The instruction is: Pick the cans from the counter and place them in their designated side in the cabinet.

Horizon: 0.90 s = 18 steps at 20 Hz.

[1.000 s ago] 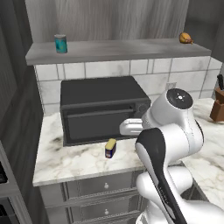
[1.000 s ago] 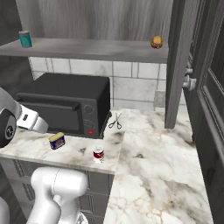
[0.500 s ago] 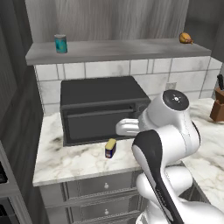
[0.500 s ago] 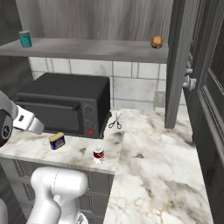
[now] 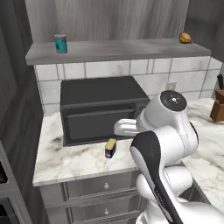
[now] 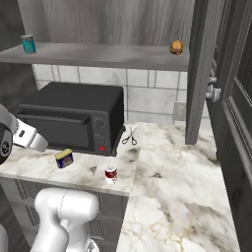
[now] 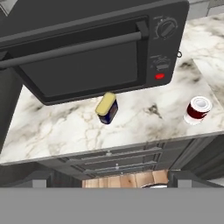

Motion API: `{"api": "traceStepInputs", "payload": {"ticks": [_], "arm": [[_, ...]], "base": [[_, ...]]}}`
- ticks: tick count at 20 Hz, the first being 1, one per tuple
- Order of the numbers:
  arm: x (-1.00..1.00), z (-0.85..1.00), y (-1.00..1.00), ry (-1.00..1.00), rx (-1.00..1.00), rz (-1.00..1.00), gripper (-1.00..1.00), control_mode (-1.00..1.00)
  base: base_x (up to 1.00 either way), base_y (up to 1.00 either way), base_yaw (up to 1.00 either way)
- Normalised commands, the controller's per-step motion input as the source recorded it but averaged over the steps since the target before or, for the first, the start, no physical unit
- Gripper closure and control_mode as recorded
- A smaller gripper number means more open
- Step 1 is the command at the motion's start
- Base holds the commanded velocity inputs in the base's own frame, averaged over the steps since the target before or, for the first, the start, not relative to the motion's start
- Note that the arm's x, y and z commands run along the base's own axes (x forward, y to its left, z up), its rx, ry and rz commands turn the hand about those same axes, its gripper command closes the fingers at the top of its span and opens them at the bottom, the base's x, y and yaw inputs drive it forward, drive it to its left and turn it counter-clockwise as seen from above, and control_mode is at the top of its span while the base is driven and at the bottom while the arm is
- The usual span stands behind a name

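Marble surface before us: our wide-open, empty fingers have swung lower toward the yellow-topped can at twelve o'clock, red can at two. Neither is shelved yet.

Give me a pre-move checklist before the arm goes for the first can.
1. Yellow-topped can lying free on the counter, clear of the microwave: ok.
2. Red can upright near the counter edge, apart from the other: ok.
3. Gripper open: ok.
4. Gripper lined up over a can: not ok.
5. Cabinet shelf has bare room between the teal can and the orange food item: ok.
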Motion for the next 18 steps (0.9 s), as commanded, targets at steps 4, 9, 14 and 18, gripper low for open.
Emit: {"api": "traceStepInputs", "payload": {"ticks": [4,9,14,18], "arm": [[0.0,-0.09,0.02,0.0,0.02,-0.01,-1.0,-1.0],[0.0,-0.11,0.01,0.0,0.03,-0.01,-1.0,-1.0],[0.0,-0.08,0.01,0.0,0.02,-0.01,-1.0,-1.0],[0.02,0.0,0.0,0.0,0.0,0.0,-1.0,-1.0]], "base": [[0.0,0.0,0.0],[0.0,0.0,0.0],[0.0,0.0,0.0],[0.0,0.0,0.0]]}}
